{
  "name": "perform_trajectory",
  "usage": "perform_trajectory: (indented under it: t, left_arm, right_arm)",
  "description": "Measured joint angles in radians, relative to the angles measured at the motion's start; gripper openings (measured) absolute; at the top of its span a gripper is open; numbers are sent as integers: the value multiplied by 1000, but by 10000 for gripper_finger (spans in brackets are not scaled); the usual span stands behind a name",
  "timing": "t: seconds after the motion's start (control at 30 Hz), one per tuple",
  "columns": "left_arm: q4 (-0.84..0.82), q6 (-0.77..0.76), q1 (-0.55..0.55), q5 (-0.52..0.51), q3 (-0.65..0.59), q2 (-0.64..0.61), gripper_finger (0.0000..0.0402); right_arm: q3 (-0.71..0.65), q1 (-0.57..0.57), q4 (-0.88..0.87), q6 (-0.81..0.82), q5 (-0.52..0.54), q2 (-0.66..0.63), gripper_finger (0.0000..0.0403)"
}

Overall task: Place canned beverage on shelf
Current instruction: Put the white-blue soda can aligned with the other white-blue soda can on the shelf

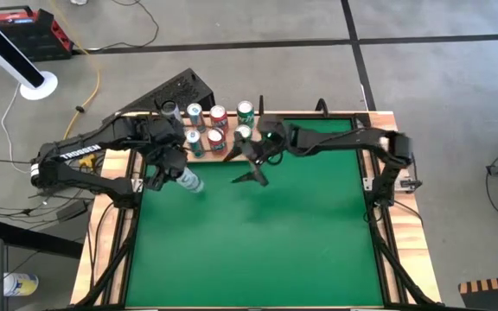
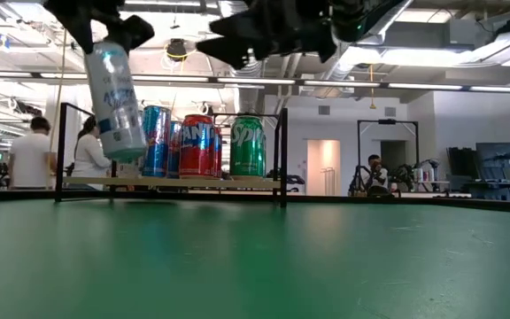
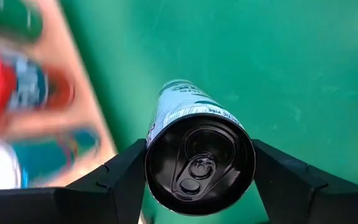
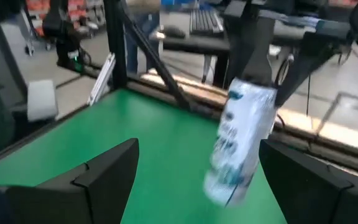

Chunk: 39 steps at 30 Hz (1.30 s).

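While the left gripper (image 1: 176,175) clamps its dark fingers (image 3: 120,180) on a slim white-and-blue beverage can (image 2: 116,99), the can hangs tilted above the green table (image 1: 266,242), clear of its surface and just in front of the light-wood shelf with thin black uprights (image 2: 171,182). Blue, red and green cans (image 2: 247,145) stand upright on that shelf. Close beside, the right gripper (image 1: 251,161) hovers with jaws spread wide, empty.
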Motion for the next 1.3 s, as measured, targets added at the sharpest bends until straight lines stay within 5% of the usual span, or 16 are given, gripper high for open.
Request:
perform_trajectory:
  t: [0.33,0.57,1.3]
  left_arm:
    - [67,18,-169,-9,114,-1,232]
    - [97,69,-219,-84,125,1,232]
    - [196,105,-314,-61,125,3,232]
  right_arm:
    - [1,44,434,263,52,155,356]
    - [63,58,440,366,-28,232,356]
    - [158,125,375,309,56,331,356]
